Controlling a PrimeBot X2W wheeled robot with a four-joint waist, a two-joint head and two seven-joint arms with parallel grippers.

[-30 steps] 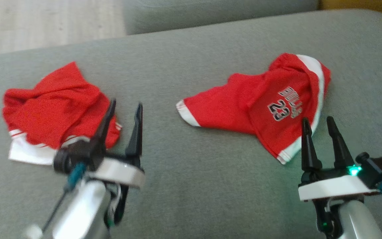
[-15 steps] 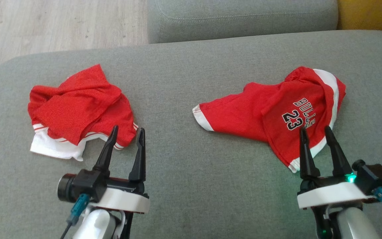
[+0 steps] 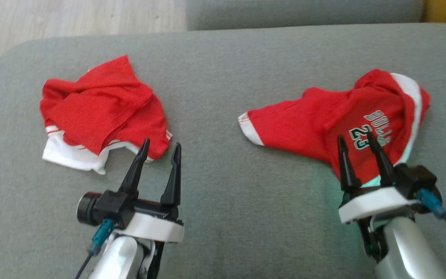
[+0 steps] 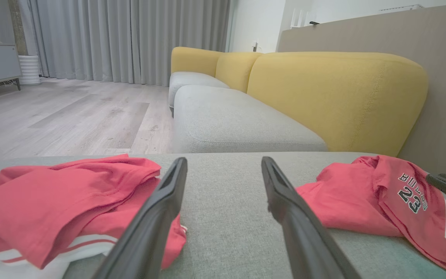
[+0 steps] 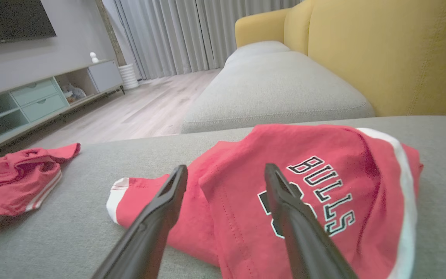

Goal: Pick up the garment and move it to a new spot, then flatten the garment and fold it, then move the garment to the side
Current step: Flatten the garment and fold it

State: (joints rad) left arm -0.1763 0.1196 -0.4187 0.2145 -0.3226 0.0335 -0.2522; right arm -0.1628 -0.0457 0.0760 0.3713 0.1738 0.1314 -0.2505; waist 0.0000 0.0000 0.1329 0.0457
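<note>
Two red garments lie crumpled on the grey sofa cushion. A red garment with white trim is bunched at the left. A red jersey printed BULLS 23 lies at the right. My left gripper is open, its tips just short of the left garment's near right corner. My right gripper is open above the jersey's near part, tips by the number, holding nothing.
A second grey seat adjoins the cushion's far edge. A yellow backrest runs along the right. Wooden floor lies beyond the far left edge, and a low cabinet stands across the room.
The head view has shifted. My right gripper has advanced from the jersey's near hem to over its number. The left gripper stays at the left garment's corner. Both remain open.
</note>
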